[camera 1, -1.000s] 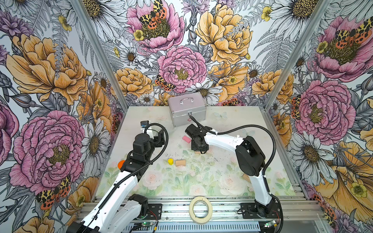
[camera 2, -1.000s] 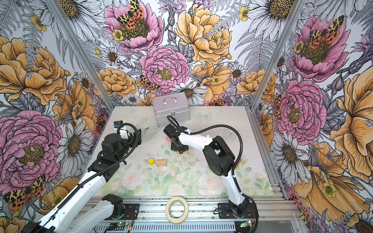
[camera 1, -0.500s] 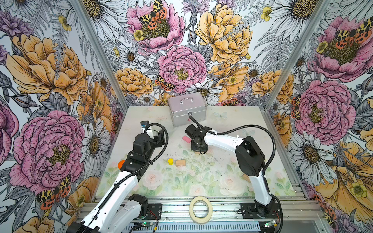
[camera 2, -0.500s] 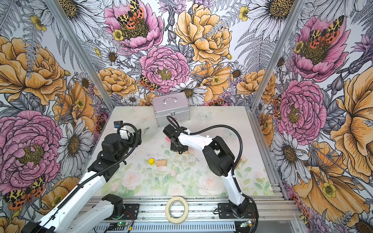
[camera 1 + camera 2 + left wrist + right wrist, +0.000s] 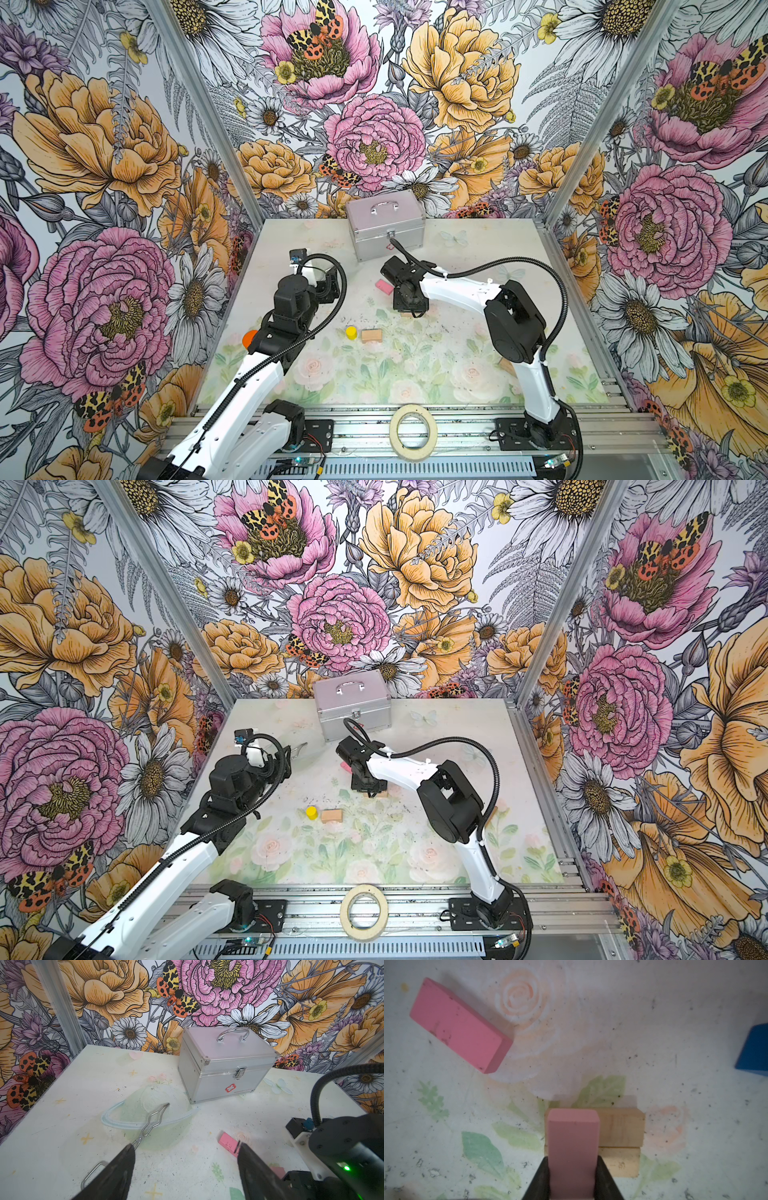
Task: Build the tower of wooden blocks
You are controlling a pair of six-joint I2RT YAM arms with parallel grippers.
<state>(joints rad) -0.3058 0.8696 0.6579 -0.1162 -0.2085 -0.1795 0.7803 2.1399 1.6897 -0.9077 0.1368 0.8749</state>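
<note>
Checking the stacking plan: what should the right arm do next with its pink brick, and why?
Probably lower it: the right end effector grips the pink brick over two tan bricks lying side by side, crossing both; contact isn't clear.

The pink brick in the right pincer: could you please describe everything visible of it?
The pink painted wooden brick is a matte rectangular block with softly rounded edges. The right pincer is shut on its long sides, holding it over a pair of tan wooden bricks; whether it touches them cannot be told.
</note>
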